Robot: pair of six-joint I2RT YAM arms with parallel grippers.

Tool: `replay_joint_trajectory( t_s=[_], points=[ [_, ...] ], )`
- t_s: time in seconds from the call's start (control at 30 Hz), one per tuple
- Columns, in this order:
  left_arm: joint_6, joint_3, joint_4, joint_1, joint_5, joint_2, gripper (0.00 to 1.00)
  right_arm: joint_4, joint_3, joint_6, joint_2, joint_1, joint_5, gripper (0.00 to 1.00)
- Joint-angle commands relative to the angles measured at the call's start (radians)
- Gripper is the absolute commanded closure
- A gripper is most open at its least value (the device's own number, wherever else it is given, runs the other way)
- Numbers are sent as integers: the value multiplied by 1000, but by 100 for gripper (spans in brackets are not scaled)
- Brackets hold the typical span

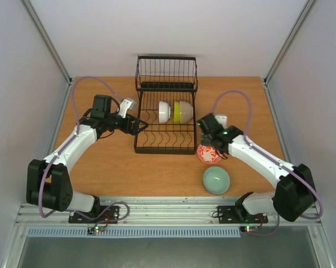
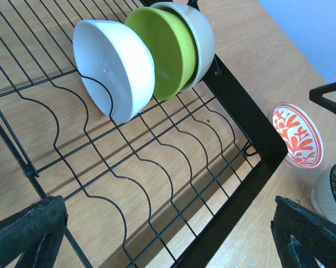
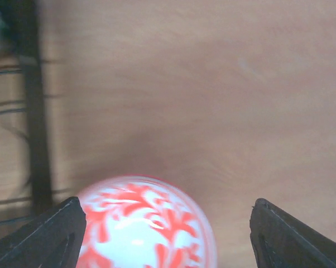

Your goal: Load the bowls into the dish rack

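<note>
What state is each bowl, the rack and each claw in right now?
white bowl: on edge in rack
yellow-green bowl: on edge in rack
pale bowl: on edge in rack
patterned bowl: on table, outside rack
celadon bowl: upright on table
dish rack: partly filled
left gripper: open, empty
right gripper: open, over patterned bowl

You've got one dish rack [image 1: 165, 148] and five bowls: three stand on edge in the rack, a white bowl [image 1: 164, 111], a yellow-green bowl [image 1: 183, 112] and a pale bowl [image 2: 204, 39], and two sit toward the table's [image 1: 129, 173] near right corner, a red-patterned bowl [image 1: 207, 153] and a pale green bowl [image 1: 216, 180].
</note>
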Motion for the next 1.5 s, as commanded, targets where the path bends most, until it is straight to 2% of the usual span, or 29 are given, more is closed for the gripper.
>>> replay_joint_trajectory(
  t_s=[0.0, 0.23, 0.53, 0.6, 0.63, 0.7, 0.73, 0.8, 1.07, 1.27, 1.47],
  points=[
    [8, 22, 2, 1, 17, -18, 1, -14, -117, 82, -104, -139, -193, 20],
    [10, 28, -4, 1, 15, -1, 1, 9, -212, 102, -119, -170, -282, 23],
    [11, 30, -2, 1, 13, 8, 1, 78, -321, 132, -110, -192, -340, 39],
    [11, 31, -3, 2, 13, 15, 1, 86, -330, 131, -115, -193, -344, 48],
    [9, 33, -3, 1, 13, 19, 1, 91, -335, 131, -116, -194, -344, 56],
    [9, 36, -5, 1, 13, 24, 1, 93, -336, 127, -119, -193, -343, 81],
    [10, 36, -6, 1, 13, 26, 1, 93, -336, 127, -119, -194, -341, 90],
    [11, 36, -6, 1, 13, 28, 1, 90, -333, 126, -124, -193, -333, 98],
    [12, 38, -8, 2, 10, 31, 0, -1, -309, 129, -199, -193, -237, 99],
    [15, 40, -12, 0, 10, 36, 1, -82, -273, 127, -333, -193, -142, 99],
    [24, 49, -25, -3, 27, 45, 3, -22, -239, 82, -419, -184, -223, 99]
  ],
)
